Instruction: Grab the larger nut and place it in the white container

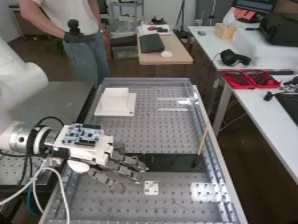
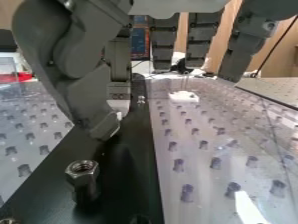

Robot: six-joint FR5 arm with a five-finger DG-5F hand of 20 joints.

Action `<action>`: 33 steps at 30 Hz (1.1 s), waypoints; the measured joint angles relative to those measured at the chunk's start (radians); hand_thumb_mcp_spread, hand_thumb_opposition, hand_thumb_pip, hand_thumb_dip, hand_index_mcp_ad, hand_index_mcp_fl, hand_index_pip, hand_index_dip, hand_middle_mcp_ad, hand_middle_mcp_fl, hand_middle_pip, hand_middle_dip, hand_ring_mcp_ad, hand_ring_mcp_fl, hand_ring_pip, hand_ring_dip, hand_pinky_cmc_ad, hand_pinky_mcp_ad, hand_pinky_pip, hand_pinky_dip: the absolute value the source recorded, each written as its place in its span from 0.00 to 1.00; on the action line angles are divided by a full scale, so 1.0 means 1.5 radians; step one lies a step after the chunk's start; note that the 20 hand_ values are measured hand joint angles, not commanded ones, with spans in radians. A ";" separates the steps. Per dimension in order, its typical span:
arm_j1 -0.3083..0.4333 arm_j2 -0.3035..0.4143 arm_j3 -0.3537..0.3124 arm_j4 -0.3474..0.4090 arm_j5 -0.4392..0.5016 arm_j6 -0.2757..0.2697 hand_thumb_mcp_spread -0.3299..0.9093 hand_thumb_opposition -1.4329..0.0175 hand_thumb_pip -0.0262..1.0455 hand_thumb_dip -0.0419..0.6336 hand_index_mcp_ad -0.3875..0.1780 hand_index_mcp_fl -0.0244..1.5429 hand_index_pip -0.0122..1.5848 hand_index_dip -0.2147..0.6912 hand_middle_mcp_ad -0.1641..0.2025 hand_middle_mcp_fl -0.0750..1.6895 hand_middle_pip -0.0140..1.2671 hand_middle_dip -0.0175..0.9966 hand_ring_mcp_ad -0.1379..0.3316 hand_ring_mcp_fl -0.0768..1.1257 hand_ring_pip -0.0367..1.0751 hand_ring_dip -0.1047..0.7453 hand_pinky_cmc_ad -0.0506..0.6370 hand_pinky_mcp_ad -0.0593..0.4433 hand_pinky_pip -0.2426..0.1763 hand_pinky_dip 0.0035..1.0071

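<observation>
The hand [image 1: 123, 167] is low over the bench, at the near-left side of the dark strip, its fingers extended and apart. In the wrist view the hand [image 2: 80, 55] hangs with thumb and fingers spread, nothing between them. A shiny hex nut [image 2: 82, 172] stands on the black strip, below and apart from the fingertips. Part of another metal piece [image 2: 8, 221] shows at that view's corner; whether it is a smaller nut I cannot tell. The white container [image 1: 115, 101] sits on the perforated bench, farther off than the hand.
A black strip [image 1: 174, 163] crosses the perforated bench [image 1: 149, 132]. A thin wooden stick [image 1: 202, 141] leans near the right rail. A small white block [image 1: 151, 188] lies on the near part. Red trays [image 1: 249, 79] stand on the side table.
</observation>
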 joint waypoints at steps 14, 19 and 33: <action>0.003 -0.004 -0.004 0.013 0.002 0.012 0.54 0.37 0.78 0.39 0.47 0.13 0.97 0.32 0.65 0.08 0.11 0.21 0.60 0.06 0.19 0.27 0.56 0.70 0.37 0.57; 0.003 -0.004 -0.006 0.014 0.005 0.015 0.54 0.37 0.78 0.39 0.51 0.15 0.96 0.31 0.67 0.07 0.11 0.21 0.60 0.06 0.19 0.27 0.56 0.70 0.37 0.57; 0.017 0.045 -0.005 0.021 -0.021 0.023 0.54 0.36 0.71 0.38 0.51 0.23 0.95 0.28 0.68 0.07 0.12 0.21 0.60 0.06 0.19 0.27 0.56 0.70 0.37 0.55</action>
